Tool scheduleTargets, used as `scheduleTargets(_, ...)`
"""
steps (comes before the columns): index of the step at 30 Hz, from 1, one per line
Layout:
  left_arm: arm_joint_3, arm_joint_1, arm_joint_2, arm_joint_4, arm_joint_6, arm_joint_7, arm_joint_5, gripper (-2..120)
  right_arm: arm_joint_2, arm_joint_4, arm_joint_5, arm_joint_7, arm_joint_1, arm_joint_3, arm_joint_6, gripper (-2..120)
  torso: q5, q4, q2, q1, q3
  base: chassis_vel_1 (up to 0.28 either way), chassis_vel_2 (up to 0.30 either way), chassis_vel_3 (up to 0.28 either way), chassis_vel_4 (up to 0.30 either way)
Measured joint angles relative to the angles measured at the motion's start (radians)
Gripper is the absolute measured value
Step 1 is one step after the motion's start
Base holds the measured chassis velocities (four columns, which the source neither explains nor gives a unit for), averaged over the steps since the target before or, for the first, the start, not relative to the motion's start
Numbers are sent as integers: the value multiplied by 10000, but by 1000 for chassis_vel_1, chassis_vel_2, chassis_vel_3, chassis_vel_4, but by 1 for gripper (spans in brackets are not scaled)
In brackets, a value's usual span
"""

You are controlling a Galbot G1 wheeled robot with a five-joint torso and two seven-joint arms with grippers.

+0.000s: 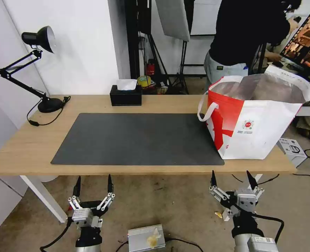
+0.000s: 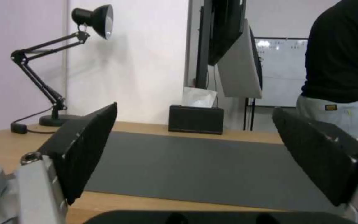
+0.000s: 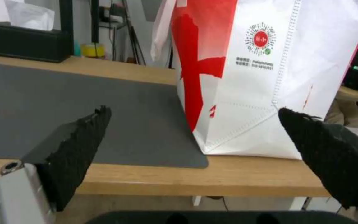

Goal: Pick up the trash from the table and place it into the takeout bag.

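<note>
The right gripper (image 3: 191, 115) holds its two black fingers (image 3: 77, 146) wide apart, with nothing between them, low before the table (image 3: 212, 179) edge. Dead ahead at twelve o'clock stands the takeout bag (image 3: 270, 81), upright, white with a red panel and a round red logo, one corner resting on the dark grey mat (image 3: 63, 105). At ten o'clock, far back, sits a black tissue box (image 3: 25, 42).

Studio-lab: softbox (image 1: 173, 17), light stands, monitor (image 1: 307, 40), whiteboard (image 2: 282, 71).

Light-wood table (image 1: 29, 147), grey mat (image 1: 137, 138), takeout bag (image 1: 256, 119), tissue box (image 1: 125, 95), desk lamp (image 1: 39, 66)
</note>
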Motion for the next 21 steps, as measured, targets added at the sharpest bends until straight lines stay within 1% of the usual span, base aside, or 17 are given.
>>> scheduleTargets(21,0,-1,0,-5,9,1,-1,100,0,0,0,0,0,0,0,100,0,0,0,0,0,0,0,0,0)
